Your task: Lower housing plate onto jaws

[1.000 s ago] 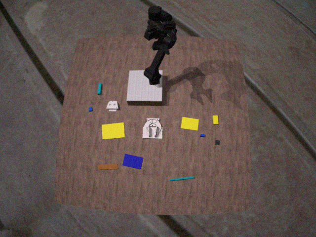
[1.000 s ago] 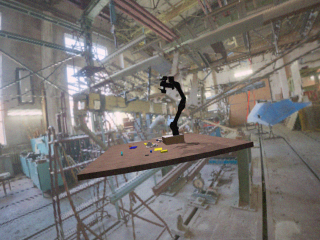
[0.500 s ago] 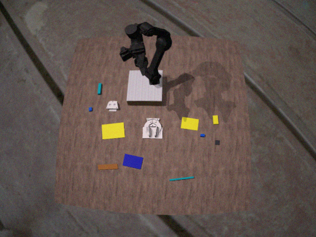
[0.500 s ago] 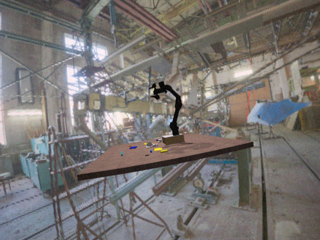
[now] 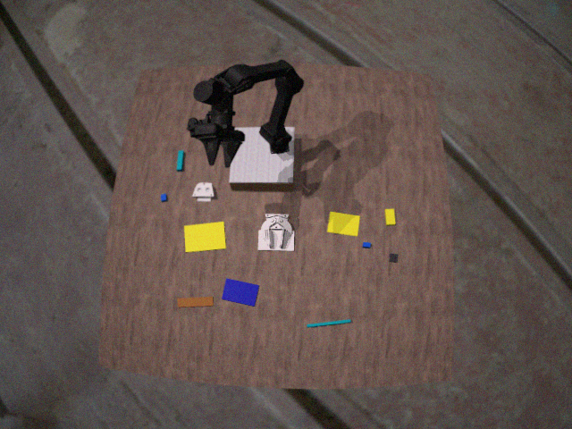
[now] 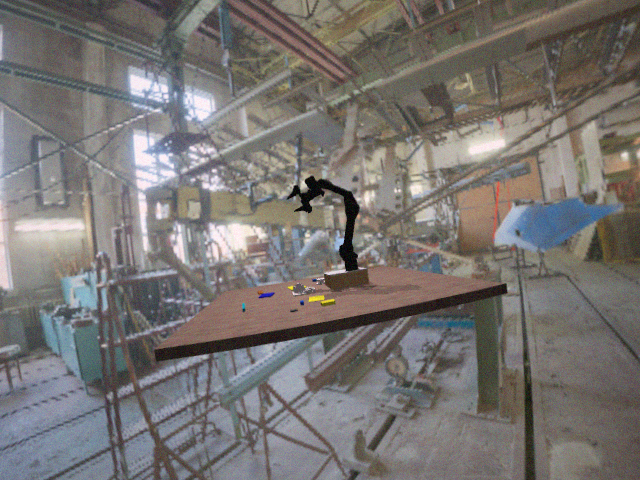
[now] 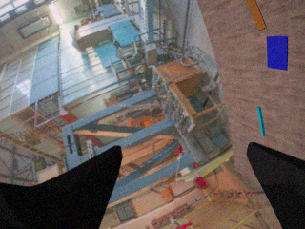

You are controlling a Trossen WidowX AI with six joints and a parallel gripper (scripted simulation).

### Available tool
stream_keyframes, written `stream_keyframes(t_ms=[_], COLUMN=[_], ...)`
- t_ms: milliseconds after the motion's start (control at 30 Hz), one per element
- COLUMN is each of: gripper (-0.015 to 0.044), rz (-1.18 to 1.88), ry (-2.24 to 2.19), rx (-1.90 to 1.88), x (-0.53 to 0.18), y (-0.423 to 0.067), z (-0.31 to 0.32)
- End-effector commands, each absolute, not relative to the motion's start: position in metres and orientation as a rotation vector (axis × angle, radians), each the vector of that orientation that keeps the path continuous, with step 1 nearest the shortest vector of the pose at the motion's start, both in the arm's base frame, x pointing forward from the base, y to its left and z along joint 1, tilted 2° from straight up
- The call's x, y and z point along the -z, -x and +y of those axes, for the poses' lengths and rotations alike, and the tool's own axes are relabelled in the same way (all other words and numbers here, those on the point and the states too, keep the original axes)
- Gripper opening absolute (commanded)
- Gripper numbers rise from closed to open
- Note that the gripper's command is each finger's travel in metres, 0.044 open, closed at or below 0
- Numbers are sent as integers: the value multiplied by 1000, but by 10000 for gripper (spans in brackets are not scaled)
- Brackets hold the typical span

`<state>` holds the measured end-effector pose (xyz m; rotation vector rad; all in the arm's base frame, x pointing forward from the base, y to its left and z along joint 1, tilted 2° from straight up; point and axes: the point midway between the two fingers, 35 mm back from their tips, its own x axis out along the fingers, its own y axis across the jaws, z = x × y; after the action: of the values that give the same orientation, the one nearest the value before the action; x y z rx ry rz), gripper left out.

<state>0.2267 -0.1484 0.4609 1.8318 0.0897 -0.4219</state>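
The small white housing plate (image 5: 203,189), with two holes, lies on the wooden table left of centre in the top view. It is apart from the white base with the jaws (image 5: 276,232) (image 6: 300,289), which sits near the table's middle. Two upright, elongated jaw shapes show side by side on that base; their pins and stubs are too small to make out. My gripper (image 5: 219,164) (image 6: 292,204) (image 7: 186,151) is wide open and empty, high above the table. In the top view its fingers appear just behind the plate. The wrist view shows neither white part.
The arm stands on a pale block (image 5: 258,161) (image 6: 346,280). Yellow pads (image 5: 205,237) flank the base. A blue pad (image 5: 239,292) (image 7: 277,52), an orange bar (image 5: 195,301) (image 7: 256,14) and a teal rod (image 5: 329,323) (image 7: 261,121) lie in front; a teal block (image 5: 180,160) lies left.
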Motion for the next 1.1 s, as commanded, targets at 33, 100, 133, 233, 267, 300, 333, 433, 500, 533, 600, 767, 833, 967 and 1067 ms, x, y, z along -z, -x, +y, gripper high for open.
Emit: stream_keyframes(t_ms=[33, 100, 133, 233, 267, 300, 333, 433, 500, 533, 600, 767, 833, 967, 1067], gripper=[440, 440, 440, 440, 440, 440, 440, 440, 440, 440, 440, 440, 440, 440, 440], rz=[75, 66, 61, 46, 41, 35, 30, 12, 0, -7, -20, -55, -70, -100, -124], ry=[-1931, -1971, -1991, -2048, -2066, -2084, -2101, -2150, -2181, -2195, -2222, -2282, -2301, -2332, -2347], rx=[558, 618, 649, 741, 772, 804, 836, 933, 999, 1032, 1100, 1278, 1351, 1501, 1615], x=[-428, -414, -407, -384, -377, -369, -361, -338, -322, -314, -298, -256, -239, -207, -182], y=[-233, -234, -235, -235, -235, -234, -234, -231, -228, -227, -223, -212, -206, -193, -183], z=[-180, -192, -198, -215, -221, -226, -231, -245, -254, -258, -265, -281, -286, -294, -297])
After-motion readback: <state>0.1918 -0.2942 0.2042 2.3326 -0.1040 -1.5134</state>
